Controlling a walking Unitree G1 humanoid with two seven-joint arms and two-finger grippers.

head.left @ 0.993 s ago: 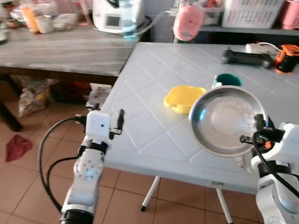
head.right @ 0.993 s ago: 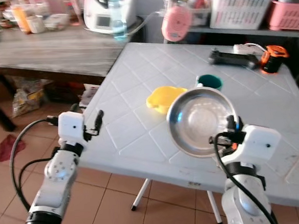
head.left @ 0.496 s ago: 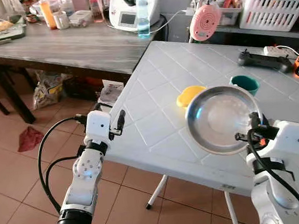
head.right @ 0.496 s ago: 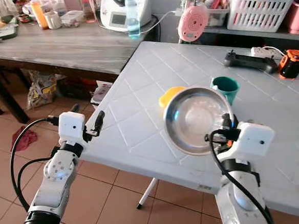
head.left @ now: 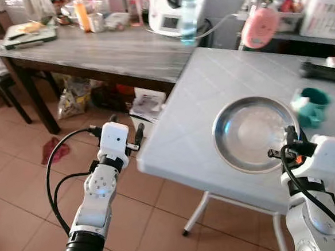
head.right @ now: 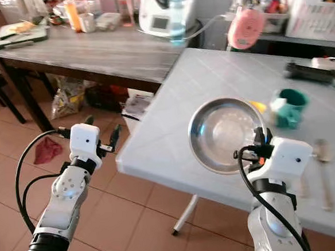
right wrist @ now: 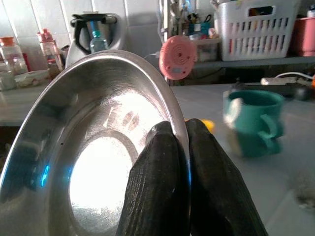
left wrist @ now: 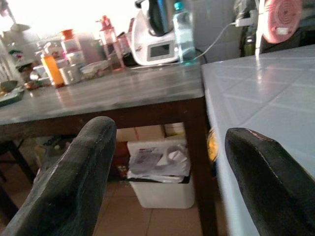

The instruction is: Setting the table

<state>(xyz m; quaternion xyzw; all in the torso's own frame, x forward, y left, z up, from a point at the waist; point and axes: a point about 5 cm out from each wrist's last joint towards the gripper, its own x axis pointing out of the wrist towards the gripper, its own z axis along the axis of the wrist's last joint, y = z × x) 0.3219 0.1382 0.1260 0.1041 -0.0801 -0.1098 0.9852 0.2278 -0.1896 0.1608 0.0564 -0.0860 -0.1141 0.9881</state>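
Swung leftwards since a second ago, camera and all: more floor and wooden table [head.left: 116,51] in view, yellow dish nearly gone behind the bowl. Right gripper [right wrist: 179,162] pinched tight on the rim of the steel bowl [head.left: 253,132], carried tilted above the white table [head.right: 173,131], near the teal cup [head.right: 288,108]. Left gripper [left wrist: 167,172] spread wide, empty, beside the table edge. Risk: thin rim grip, so possible slip or swing. Spoon [head.right: 323,166] blurred.

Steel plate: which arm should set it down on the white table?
Right. The right gripper already pinches the steel plate by its rim, above the white table. The left gripper is open, off the table's edge, over the floor.
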